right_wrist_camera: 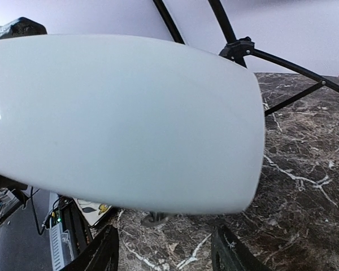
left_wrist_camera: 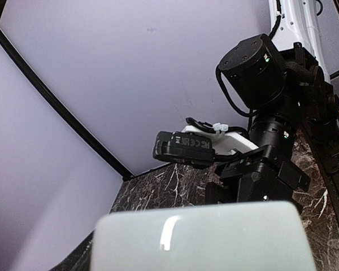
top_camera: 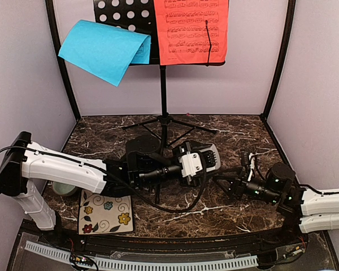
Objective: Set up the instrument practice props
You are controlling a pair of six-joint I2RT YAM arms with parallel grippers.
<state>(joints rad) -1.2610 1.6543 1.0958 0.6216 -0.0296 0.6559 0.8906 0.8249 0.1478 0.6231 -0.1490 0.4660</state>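
**Top view.** Music stand (top_camera: pixel 163 96) upright at the middle of the bench's far edge. Red sheet (top_camera: pixel 190 31) lies flat on its rack; blue sheet (top_camera: pixel 104 49) droops off the rack's left side. Metronome (top_camera: pixel 214 153) is mid-bench at the tip of the left pincer (top_camera: pixel 206 165), which looks clamped on it. Right pincer (top_camera: pixel 221 182) is just beside it on the near-right, tips aimed at it. Floral tile (top_camera: pixel 104 212) sits by the near-left corner and the green bowl (top_camera: pixel 62 188) is half hidden under the left arm. Both are well apart from the metronome.

**Left wrist.** Metronome (left_wrist_camera: pixel 203 237) fills the bottom edge and hides this pincer's own fingers. Right arm (left_wrist_camera: pixel 254 68) is close, straight ahead.

**Right wrist.** Metronome (right_wrist_camera: pixel 124 118) fills the view, above and ahead of the right pincer (right_wrist_camera: pixel 164 251), long axis lying across the gap. Fingers (right_wrist_camera: pixel 104 248) are moderately apart with only bench between them. Tripod legs (right_wrist_camera: pixel 294 99) stand behind.

**Judgement.** A hand-over looks likely. The left pincer's hold and the tripod legs crowd the approach.
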